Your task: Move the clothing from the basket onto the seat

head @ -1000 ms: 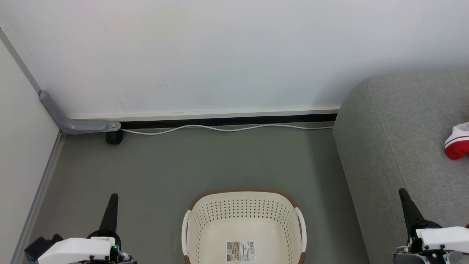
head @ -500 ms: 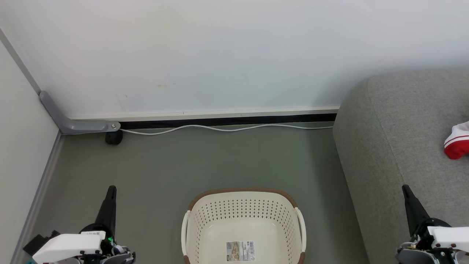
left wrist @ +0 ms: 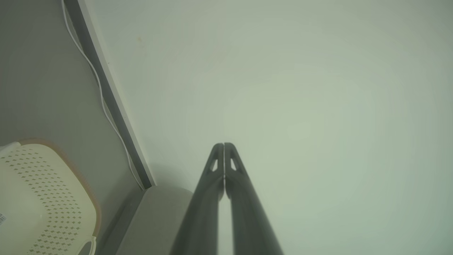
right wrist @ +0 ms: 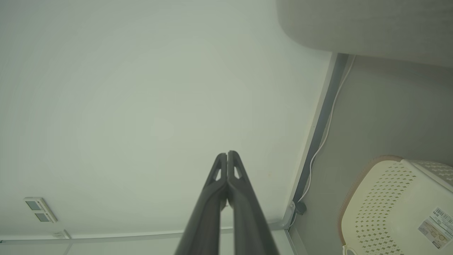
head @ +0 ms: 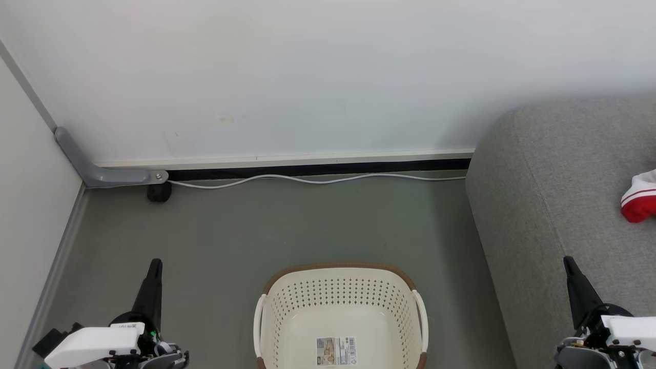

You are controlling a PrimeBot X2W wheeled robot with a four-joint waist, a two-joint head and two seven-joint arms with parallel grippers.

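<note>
Your left claw (head: pixel 155 263) and right claw (head: pixel 567 260) are squeezed closed and hold nothing, the laundry basket (head: pixel 341 294) at 6 o'clock looks empty, and the red-and-white clothing (head: pixel 638 205), surely soft and light, lies on the grey sofa (head: pixel 564 195) at 3 o'clock, best pinched by a fold.

A cream-white perforated plastic basket (head: pixel 341 312) is sat upright on the floor, nothing inside. Red-and-white striped fabric clothing (head: pixel 639 203) is laid on the big light grey upholstered seat (head: pixel 564 205) beside it.
</note>
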